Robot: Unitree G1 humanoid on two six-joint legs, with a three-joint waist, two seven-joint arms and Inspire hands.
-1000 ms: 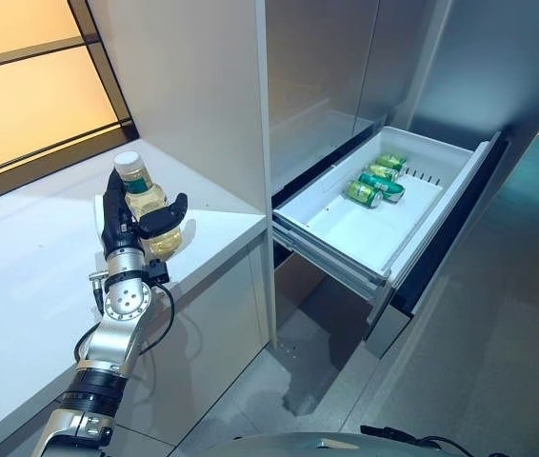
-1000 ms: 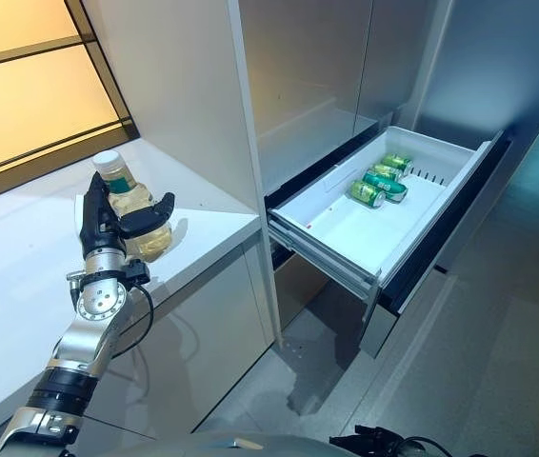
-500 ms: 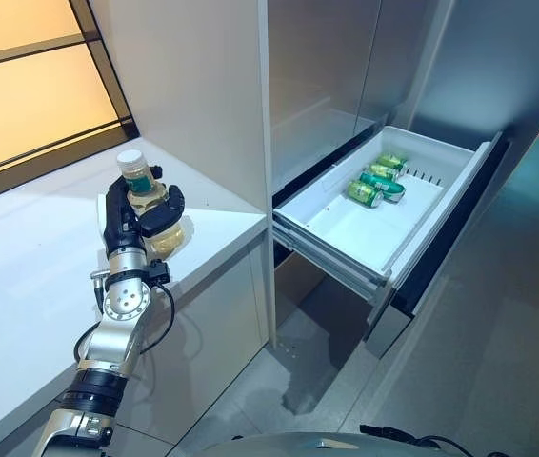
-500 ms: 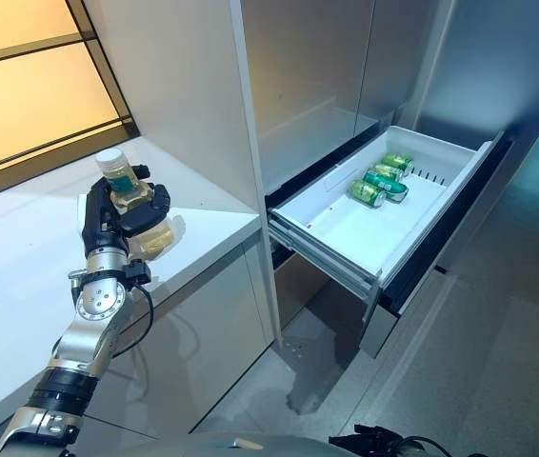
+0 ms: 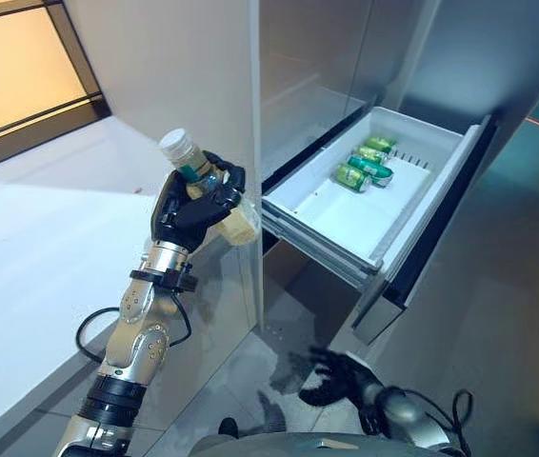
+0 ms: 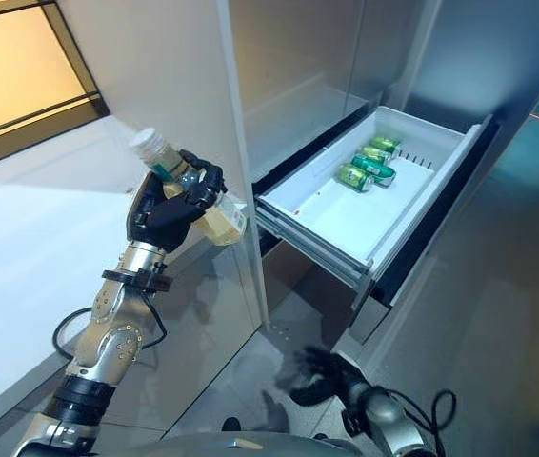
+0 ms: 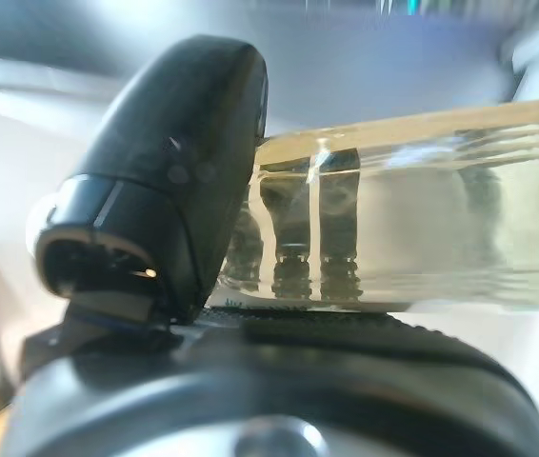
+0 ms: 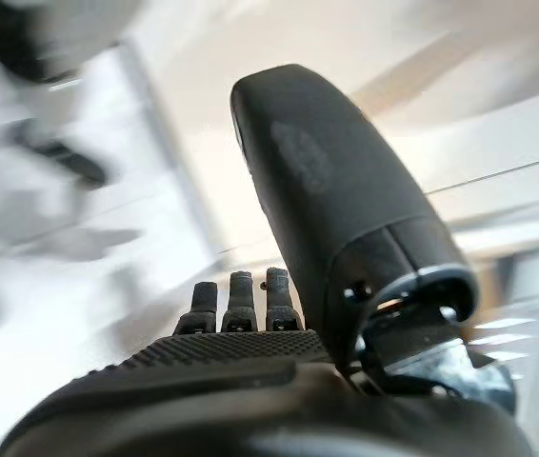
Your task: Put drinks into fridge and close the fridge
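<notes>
A clear bottle (image 5: pixel 240 226) with a white cap and yellowish drink is held tilted in my left hand (image 5: pixel 189 210), off the white counter (image 5: pixel 50 228), at the counter's right end by the tall panel. The fingers and thumb are curled round it; the left wrist view shows the bottle (image 7: pixel 412 219) past the thumb (image 7: pixel 174 162). The white fridge drawer (image 5: pixel 341 214) stands pulled open to the right, with green cans (image 5: pixel 365 168) lying at its far end. My right hand (image 5: pixel 334 377) hangs low over the floor below the drawer, fingers spread and empty.
A tall grey panel (image 5: pixel 203 67) rises between the counter and the fridge. An amber window (image 5: pixel 12 67) runs behind the counter. The drawer's dark front (image 5: pixel 436 238) juts out over the grey floor (image 5: pixel 498 343).
My left hand has closed round the bottle, lifted it off the counter, tilted it and carried it right towards the drawer. The camera has shifted. My right hand has come into view.
</notes>
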